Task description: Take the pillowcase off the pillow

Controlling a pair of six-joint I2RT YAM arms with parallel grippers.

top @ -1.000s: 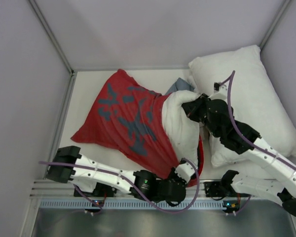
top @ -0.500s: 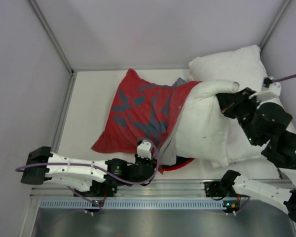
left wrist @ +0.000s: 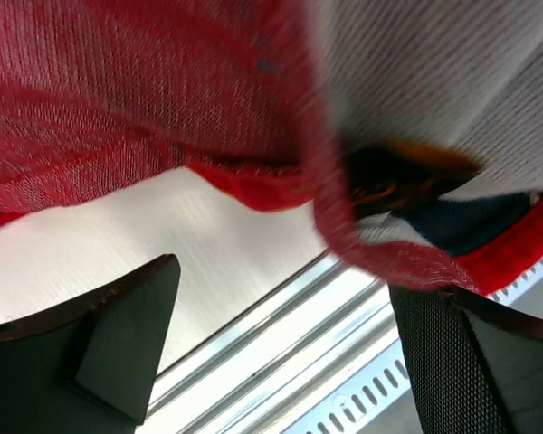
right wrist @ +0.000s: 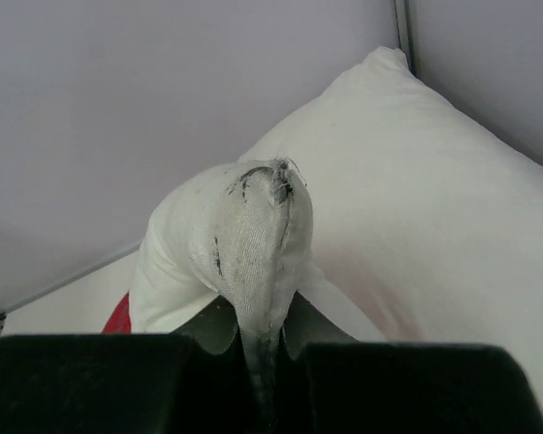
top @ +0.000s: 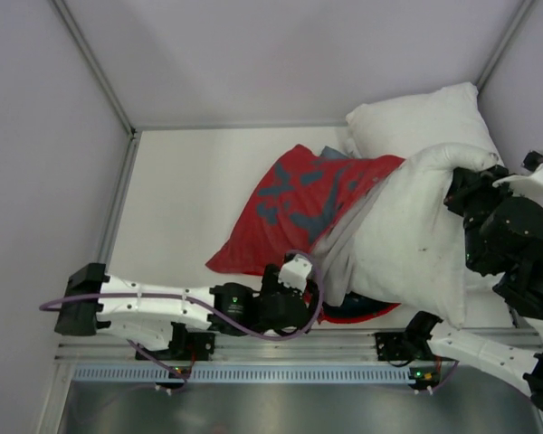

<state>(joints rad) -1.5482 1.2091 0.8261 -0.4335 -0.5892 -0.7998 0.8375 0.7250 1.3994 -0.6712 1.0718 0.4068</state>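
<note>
The red pillowcase [top: 299, 203] with grey-blue print lies mid-table, its open end still round the lower left part of the white pillow [top: 407, 240]. My right gripper [top: 462, 185] is shut on the pillow's smudged corner [right wrist: 253, 226], holding it up at the right. My left gripper [top: 309, 287] stands open at the case's near hem. In the left wrist view its fingers [left wrist: 118, 334] are wide apart with nothing between them. The red hem [left wrist: 344, 231] hangs just above them.
A second white pillow [top: 425, 117] leans in the back right corner behind the held one. A bit of grey-blue cloth [top: 330, 154] shows behind the case. Metal rails [left wrist: 281, 362] run along the near table edge, and walls close in left, back and right.
The right gripper has drawn the pillow farther right, and more white shows outside the case. The case slid right with it. The left gripper has opened and let go of the hem.
</note>
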